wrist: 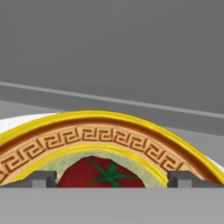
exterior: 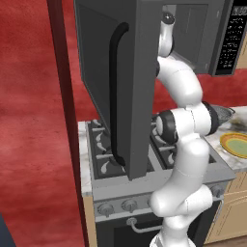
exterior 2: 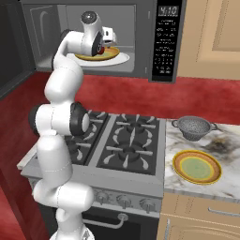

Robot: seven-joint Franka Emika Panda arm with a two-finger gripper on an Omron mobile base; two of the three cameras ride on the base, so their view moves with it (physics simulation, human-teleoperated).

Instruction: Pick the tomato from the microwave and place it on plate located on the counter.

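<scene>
One tomato (wrist: pixel 99 174) is seen inside the microwave (exterior 2: pixel 140 42), sat on one patterned plate (wrist: pixel 109 135) there. The gripper (wrist: pixel 111 178) is spread wide either side of it, nothing pinched. One yellow-rimmed plate (exterior 2: pixel 197 166) and one colander (exterior 2: pixel 193 127) are found on the counter (exterior 2: pixel 225 187), below-right of the microwave.

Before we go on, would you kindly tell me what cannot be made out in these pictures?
- Red tomato with green stem: in the hand view its lower half is cut off at the bottom; in the right base view the white arm's hand covers it.
- Gripper: the hand view shows the tips either side of the tomato, contact unclear.
- Dark grey microwave: in the left base view its open door hides the inside.
</scene>
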